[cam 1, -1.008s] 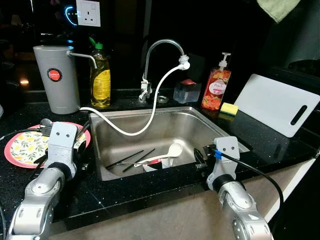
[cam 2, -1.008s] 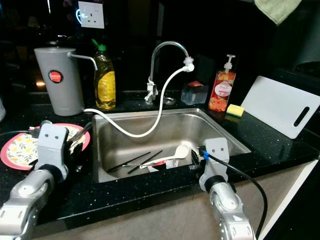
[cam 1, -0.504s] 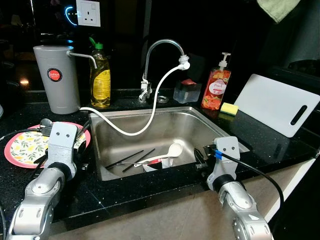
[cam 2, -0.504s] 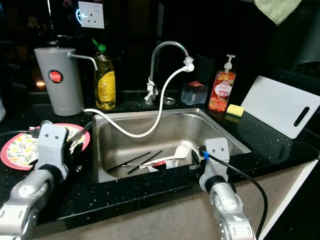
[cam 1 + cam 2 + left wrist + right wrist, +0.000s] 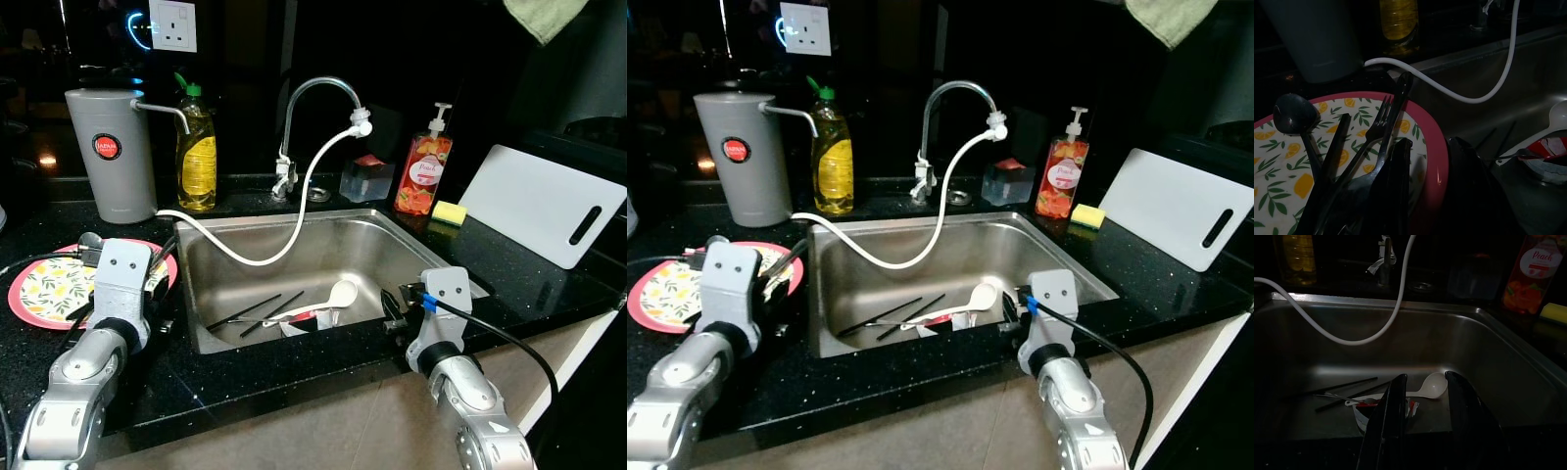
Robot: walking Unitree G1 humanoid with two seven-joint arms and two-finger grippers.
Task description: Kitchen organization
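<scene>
Right wrist: right claw (image 5: 1422, 401) parted, empty.

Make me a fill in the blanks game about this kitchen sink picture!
1. The white spoon lies inside the ____.
2. The fork and other dark cutlery rest on the lemon-patterned ____.
3. The white cutting board leans at the counter's ____ end.
4. The bottle beside the grey jug holds ____ liquid.

Missing words: sink; plate; right; yellow
</scene>
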